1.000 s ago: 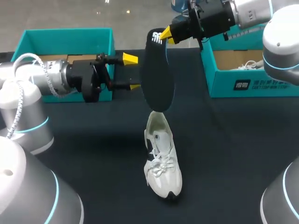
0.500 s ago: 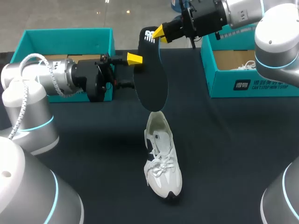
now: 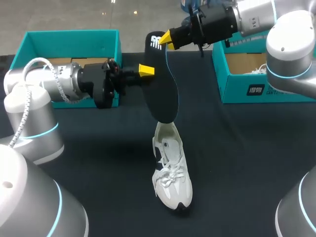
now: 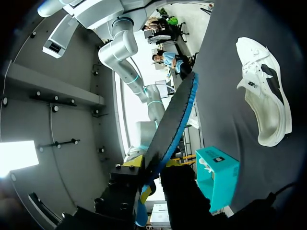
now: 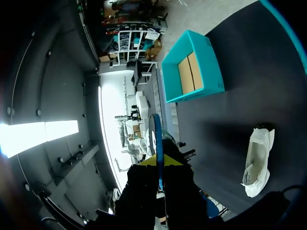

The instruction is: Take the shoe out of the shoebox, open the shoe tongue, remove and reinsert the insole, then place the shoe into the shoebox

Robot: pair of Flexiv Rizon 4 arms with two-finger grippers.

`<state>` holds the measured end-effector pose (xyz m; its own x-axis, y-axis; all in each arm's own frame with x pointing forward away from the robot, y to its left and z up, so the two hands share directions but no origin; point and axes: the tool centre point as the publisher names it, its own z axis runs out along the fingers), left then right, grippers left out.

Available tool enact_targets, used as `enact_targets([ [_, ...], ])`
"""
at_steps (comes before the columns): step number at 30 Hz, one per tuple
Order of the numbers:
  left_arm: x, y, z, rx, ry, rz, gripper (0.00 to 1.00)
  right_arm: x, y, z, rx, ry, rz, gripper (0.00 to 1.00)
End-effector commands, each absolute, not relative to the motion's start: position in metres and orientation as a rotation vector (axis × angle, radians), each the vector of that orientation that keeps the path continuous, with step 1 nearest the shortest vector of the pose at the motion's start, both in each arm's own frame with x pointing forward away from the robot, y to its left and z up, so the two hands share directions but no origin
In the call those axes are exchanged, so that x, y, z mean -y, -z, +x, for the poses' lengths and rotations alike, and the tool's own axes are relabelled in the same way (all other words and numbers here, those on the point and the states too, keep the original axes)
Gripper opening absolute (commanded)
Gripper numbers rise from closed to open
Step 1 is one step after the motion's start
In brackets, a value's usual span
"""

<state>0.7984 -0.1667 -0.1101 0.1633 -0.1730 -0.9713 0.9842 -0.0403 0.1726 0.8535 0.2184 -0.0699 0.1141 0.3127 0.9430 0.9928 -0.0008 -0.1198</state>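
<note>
— As far as shown, how far along?

— Roughly midway. Shoe (image 3: 170, 173) out on table (image 3: 247, 158), near centre, toe toward 6 o'clock. Box (image 3: 69, 34) at 10 o'clock, second box (image 3: 256, 91) at 2 o'clock, both well apart from it. Insole (image 3: 163, 89) already out, hanging in the air at 12 o'clock of the shoe, lower end just above the heel opening.

— Held how?

— Pinched at its upper end by right gripper (image 3: 167, 38), yellow tips closed on it. Left gripper (image 3: 147, 73) at 9 o'clock of the insole, against its edge; clamped, not merely alongside.

— Left to do?

— Judging from this: sliding insole back inside, then returning shoe to box.
</note>
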Motion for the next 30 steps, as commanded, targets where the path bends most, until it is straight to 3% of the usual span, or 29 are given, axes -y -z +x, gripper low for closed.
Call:
enact_targets([
  [1, 0.167, 0.110, 0.797, -0.933, 1.193, 1.196, 0.00, -0.224, 0.073, 0.854, 1.347, 0.945, -1.476, 0.00],
  [5, 0.167, 0.112, 0.796, -0.934, 1.191, 1.196, 0.00, -0.222, 0.075, 0.851, 1.333, 0.954, -1.483, 0.00],
  [6, 0.166, 0.113, 0.797, -0.935, 1.192, 1.197, 0.00, -0.223, 0.074, 0.850, 1.327, 0.961, -1.487, 0.30],
  [8, 0.166, 0.114, 0.797, -0.936, 1.191, 1.197, 0.00, -0.221, 0.074, 0.849, 1.309, 0.981, -1.473, 1.00],
  [16, 0.164, 0.117, 0.803, -0.956, 1.180, 1.200, 0.00, -0.206, 0.062, 0.841, 1.346, 1.023, -1.518, 1.00],
  [30, 0.172, 0.146, 0.808, -1.007, 1.180, 1.257, 0.00, -0.168, -0.020, 0.807, 1.674, 0.932, -1.661, 1.00],
])
